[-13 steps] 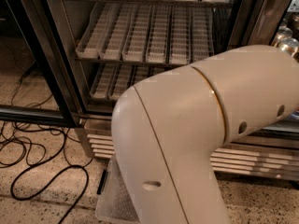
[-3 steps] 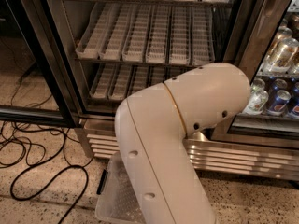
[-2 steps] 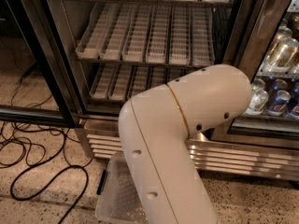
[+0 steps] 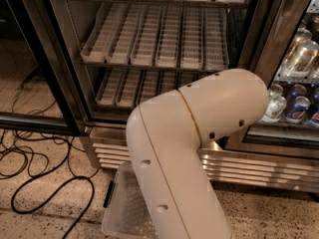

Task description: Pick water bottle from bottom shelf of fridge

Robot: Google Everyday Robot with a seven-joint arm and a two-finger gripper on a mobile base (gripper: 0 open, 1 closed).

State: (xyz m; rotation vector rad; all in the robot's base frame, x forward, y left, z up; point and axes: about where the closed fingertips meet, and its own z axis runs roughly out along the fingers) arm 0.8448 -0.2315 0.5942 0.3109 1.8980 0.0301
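My white arm's elbow [image 4: 189,148] fills the middle and lower part of the camera view. The gripper is out of view beyond it. The fridge [image 4: 271,29] stands open in front of me. Its bottom shelf [image 4: 124,86] is a dark wire rack with white slotted lane trays. The left lanes that show are empty, and my arm hides the right lanes. No water bottle shows on that shelf.
The black-framed glass door [image 4: 35,59] stands open at the left. Bottles [image 4: 301,54] and drink cans [image 4: 298,108] sit behind the right glass door. A louvered steel grille [image 4: 259,168] runs along the base. A clear plastic bin [image 4: 124,208] and black cables [image 4: 30,168] lie on the floor.
Since the oldest frame my arm has drawn back from the camera and uncovered the drinks behind the right door. Over the last second it has hardly moved.
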